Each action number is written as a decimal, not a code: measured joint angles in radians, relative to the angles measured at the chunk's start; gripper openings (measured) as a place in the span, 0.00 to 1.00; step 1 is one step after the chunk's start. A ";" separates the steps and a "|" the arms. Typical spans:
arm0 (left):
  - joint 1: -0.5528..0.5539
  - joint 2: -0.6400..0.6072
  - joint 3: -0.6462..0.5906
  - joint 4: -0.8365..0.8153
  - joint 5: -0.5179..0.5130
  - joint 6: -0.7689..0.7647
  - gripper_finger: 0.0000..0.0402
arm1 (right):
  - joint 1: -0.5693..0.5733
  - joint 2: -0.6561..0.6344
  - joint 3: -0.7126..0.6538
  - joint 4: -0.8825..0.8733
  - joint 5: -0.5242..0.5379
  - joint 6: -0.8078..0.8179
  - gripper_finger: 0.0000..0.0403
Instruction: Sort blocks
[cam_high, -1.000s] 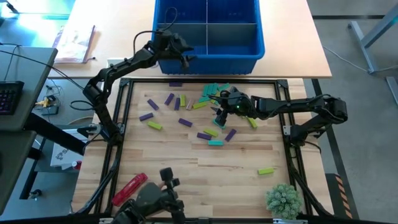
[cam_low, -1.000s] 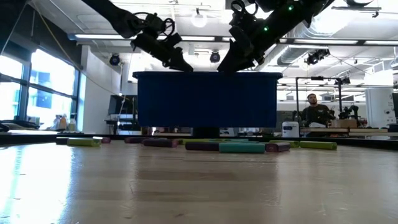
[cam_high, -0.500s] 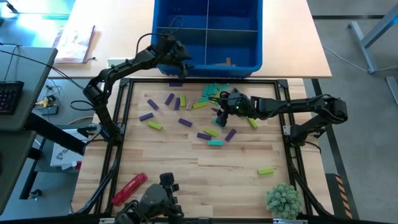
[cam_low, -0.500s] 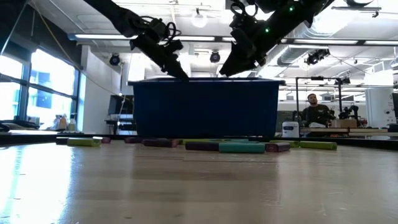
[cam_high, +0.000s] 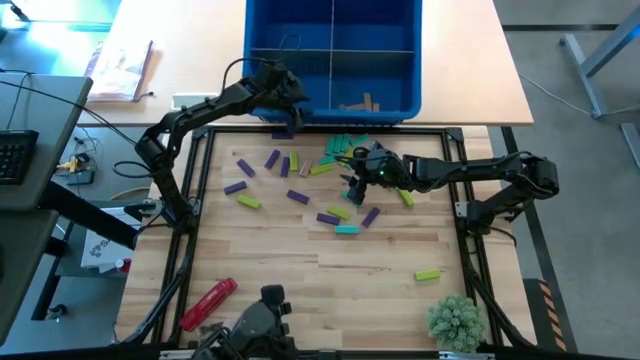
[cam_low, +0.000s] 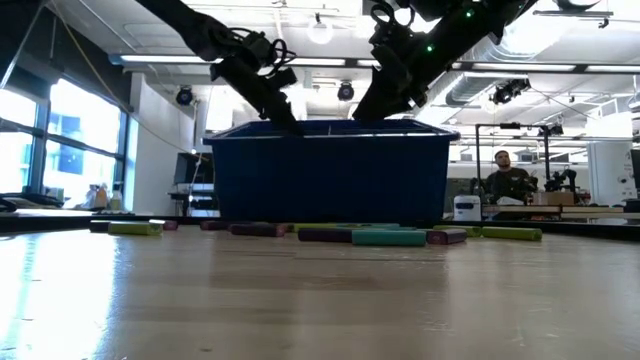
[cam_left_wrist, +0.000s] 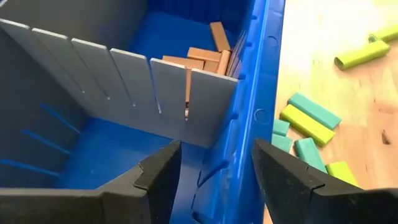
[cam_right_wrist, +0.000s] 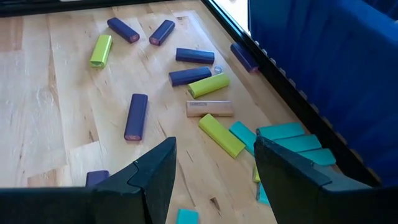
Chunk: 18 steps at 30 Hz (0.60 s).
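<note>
Purple, lime and teal blocks (cam_high: 330, 190) lie scattered flat on the wooden table, and tan blocks (cam_high: 355, 103) lie inside the blue bin (cam_high: 375, 25) at the far edge. My left gripper (cam_high: 288, 108) is at the bin's near wall, close to its left corner. Its fingers stand astride that wall (cam_left_wrist: 214, 149). In the low view the bin (cam_low: 330, 175) leans toward the table's near side. My right gripper (cam_high: 352, 185) hangs open above the teal and lime cluster (cam_right_wrist: 280, 140), holding nothing. My left gripper has the bin's near wall (cam_left_wrist: 233, 149) between its fingers, by the divider next to the left corner. One finger (cam_left_wrist: 158, 177) is inside the bin and one (cam_left_wrist: 283, 180) outside. The fingers slant down from the near left, across the wall.
A red cylinder (cam_high: 208, 302) lies at the near left and a small green plant (cam_high: 455, 320) at the near right. A black frame (cam_high: 200, 180) borders the wooden table. A booklet (cam_high: 120, 70) lies far left. A person (cam_low: 505, 175) sits in the room behind.
My left gripper has sunk and tipped further down at the bin's near wall. The bin's near side has come down with it and the bin has tipped toward the near edge. Tan blocks inside it have come into view by its near wall. The right arm has kept still.
</note>
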 joint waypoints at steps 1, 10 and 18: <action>-0.004 0.000 -0.008 -0.001 -0.007 0.005 0.45 | 0.000 0.000 0.000 0.000 -0.001 0.000 0.50; -0.029 0.000 -0.033 0.007 -0.010 0.005 0.45 | -0.001 0.000 0.000 -0.012 -0.001 -0.011 0.50; -0.044 0.000 -0.033 0.012 -0.016 0.001 0.45 | -0.001 0.000 0.000 -0.025 0.108 -0.047 0.50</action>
